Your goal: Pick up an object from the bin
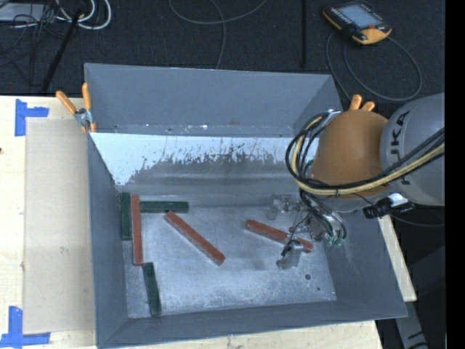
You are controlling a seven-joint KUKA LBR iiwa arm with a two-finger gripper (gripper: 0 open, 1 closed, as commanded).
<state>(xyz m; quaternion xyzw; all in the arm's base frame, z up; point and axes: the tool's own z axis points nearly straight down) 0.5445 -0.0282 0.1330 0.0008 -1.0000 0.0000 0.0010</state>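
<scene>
Claw (293, 251) sits low in the right part of the bin (218, 111), right at the end of a short red-brown bar (265, 230). Honestly can't tell if it's apart or together. Longer red-brown bar (194, 237) lies mid-bin, green bar (151, 288) at lower left.

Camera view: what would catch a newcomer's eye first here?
The arm's orange dome at the right of the bin stands out first, with the end effector below it over a reddish-brown bar. A second reddish-brown bar lies diagonally mid-floor, and dark green bars line the left side.
</scene>
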